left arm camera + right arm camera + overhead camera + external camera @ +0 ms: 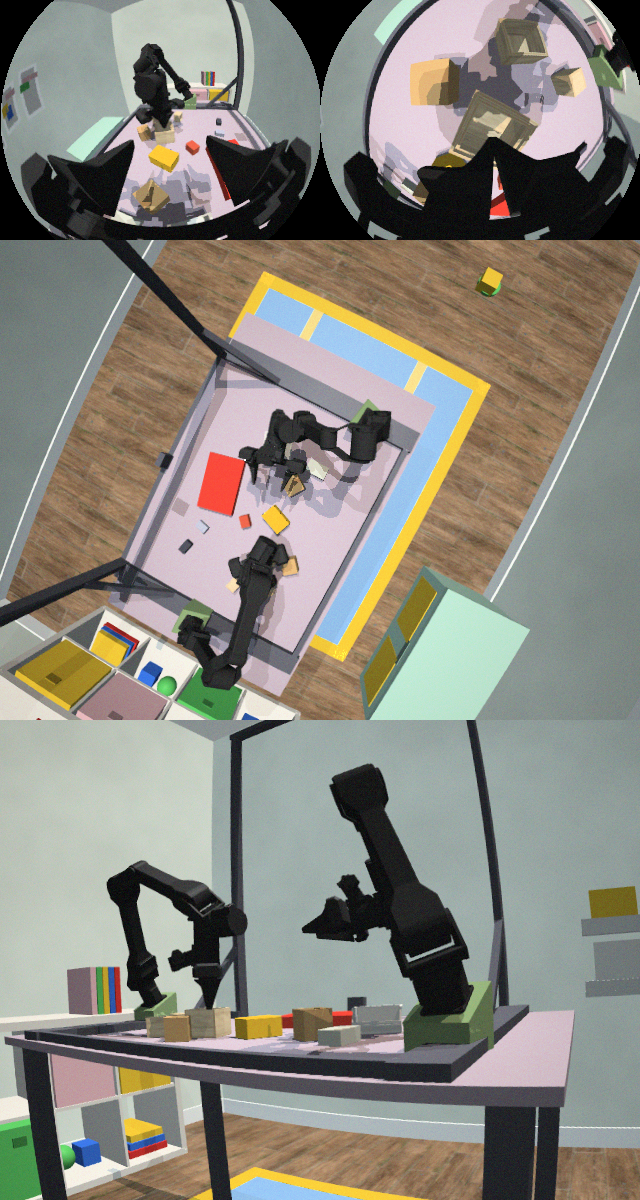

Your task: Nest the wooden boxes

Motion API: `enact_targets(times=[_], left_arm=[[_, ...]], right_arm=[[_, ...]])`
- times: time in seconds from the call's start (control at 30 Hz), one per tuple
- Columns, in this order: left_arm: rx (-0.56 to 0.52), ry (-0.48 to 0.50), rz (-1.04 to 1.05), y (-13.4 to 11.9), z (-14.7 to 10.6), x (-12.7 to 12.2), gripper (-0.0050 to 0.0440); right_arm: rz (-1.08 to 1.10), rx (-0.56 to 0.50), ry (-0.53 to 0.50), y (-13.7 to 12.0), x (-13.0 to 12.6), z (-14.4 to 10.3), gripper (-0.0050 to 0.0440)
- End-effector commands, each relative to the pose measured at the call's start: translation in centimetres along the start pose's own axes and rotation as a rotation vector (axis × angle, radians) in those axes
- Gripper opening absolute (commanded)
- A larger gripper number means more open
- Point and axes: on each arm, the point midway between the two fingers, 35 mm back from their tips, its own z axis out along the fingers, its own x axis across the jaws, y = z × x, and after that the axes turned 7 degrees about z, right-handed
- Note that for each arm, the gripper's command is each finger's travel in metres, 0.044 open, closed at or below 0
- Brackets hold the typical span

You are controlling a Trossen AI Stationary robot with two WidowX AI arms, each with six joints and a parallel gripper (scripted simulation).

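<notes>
The large open wooden box (465, 122) (214, 1024) stands open side up. My right gripper (492, 140) (209, 1005) is shut and empty, pointing down, with its tips at this box. A second wooden box (504, 45) behind it also lies open side up. An orange-brown box (422, 82) (291, 566) (176, 1028) shows no opening. A small pale wooden piece (570, 82) (232, 585) stands near; its opening is not visible. A brown box (294, 485) (151, 196) (312, 1024) sits below my left gripper (170, 142), which is open and empty, high above the table.
A yellow block (275, 519) (164, 158) and a small red block (245, 521) (192, 147) lie between the arms. A large red slab (222, 483), a pale block (317, 468) (338, 1035), a grey container (377, 1020) and a dark block (185, 546) are also on the table.
</notes>
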Motion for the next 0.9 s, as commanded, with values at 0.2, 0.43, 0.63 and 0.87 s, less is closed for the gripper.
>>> enact_targets(times=[0.2,0.43,0.63,0.87], left_arm=[[-0.003,0.002,-0.012,0.4,-0.1,0.0,0.04],[-0.003,0.002,-0.012,0.4,-0.1,0.0,0.04],[-0.003,0.002,-0.012,0.4,-0.1,0.0,0.04],[-0.003,0.002,-0.012,0.4,-0.1,0.0,0.04]], right_arm=[[-0.393,0.032,0.036,0.0,0.9,-2.6,-0.0012],[-0.77,0.026,0.042,0.1,0.9,-3.7,-0.005],[-1.041,0.021,0.047,0.1,0.8,-4.5,-0.005],[-1.328,0.014,0.051,0.2,0.8,-5.3,-0.005]])
